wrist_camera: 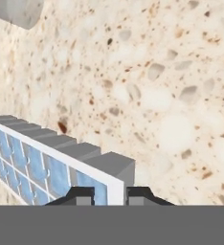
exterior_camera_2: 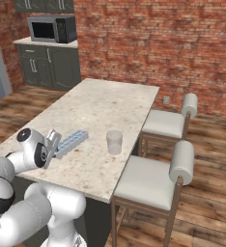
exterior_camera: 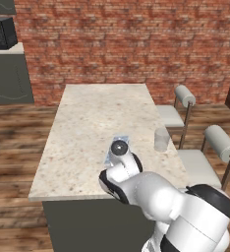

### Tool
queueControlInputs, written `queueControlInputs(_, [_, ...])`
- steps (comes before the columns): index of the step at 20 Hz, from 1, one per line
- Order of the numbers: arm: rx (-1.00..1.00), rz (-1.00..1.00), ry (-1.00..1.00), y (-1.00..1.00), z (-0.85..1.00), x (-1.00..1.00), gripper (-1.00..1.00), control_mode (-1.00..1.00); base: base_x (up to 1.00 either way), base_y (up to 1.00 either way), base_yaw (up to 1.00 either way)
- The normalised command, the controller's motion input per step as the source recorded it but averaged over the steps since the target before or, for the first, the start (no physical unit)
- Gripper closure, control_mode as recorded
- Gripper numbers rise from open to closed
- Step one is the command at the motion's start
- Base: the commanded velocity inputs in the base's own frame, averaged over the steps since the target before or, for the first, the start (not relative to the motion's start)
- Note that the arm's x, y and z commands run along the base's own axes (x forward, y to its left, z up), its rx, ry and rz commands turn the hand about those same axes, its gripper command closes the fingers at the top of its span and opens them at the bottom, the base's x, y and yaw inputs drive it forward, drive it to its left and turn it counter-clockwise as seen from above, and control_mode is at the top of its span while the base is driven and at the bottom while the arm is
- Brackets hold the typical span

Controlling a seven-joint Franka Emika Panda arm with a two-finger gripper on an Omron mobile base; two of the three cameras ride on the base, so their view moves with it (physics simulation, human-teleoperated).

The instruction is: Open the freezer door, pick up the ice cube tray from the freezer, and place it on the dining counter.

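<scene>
The ice cube tray (exterior_camera_2: 74, 140), pale blue with a grid of little compartments, lies low over the near part of the dining counter (exterior_camera_2: 120, 106). Its far end points toward the back of the counter. My gripper (exterior_camera_2: 56, 144) is shut on the tray's near end. In the hand view the tray (wrist_camera: 37, 162) runs off to the left, and its white rim sits between my gripper (wrist_camera: 110, 194) fingertips over the speckled stone (wrist_camera: 157, 72). From the left base view a corner of the tray (exterior_camera: 121, 140) shows past my hand on the counter (exterior_camera: 87, 113). Whether the tray touches the stone I cannot tell.
A clear glass (exterior_camera_2: 114, 142) (exterior_camera: 161, 139) stands on the counter just right of the tray. Two padded stools (exterior_camera_2: 156, 123) (exterior_camera_2: 151, 181) line the counter's right side. A microwave (exterior_camera_2: 52, 29) sits on dark cabinets at the far left by the brick wall.
</scene>
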Motion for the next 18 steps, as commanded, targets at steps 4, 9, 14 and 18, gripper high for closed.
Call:
queueControlInputs(4, [0.0, 0.0, 0.08, 0.06, 0.0, 0.0, 1.0, -1.0, 0.0, 0.0, 0.0])
queueControlInputs(9, [0.0, 0.0, 0.02, 0.01, 0.0, 0.0, 1.0, -1.0, 0.0, 0.0, 0.0])
queueControlInputs(14, [0.0, 0.0, 0.0, 0.0, 0.0, 0.0, 1.0, -1.0, 0.0, 0.0, 0.0])
queueControlInputs(18, [0.0, 0.0, 0.0, 0.0, 0.0, 0.0, 1.0, -1.0, 0.0, 0.0, 0.0])
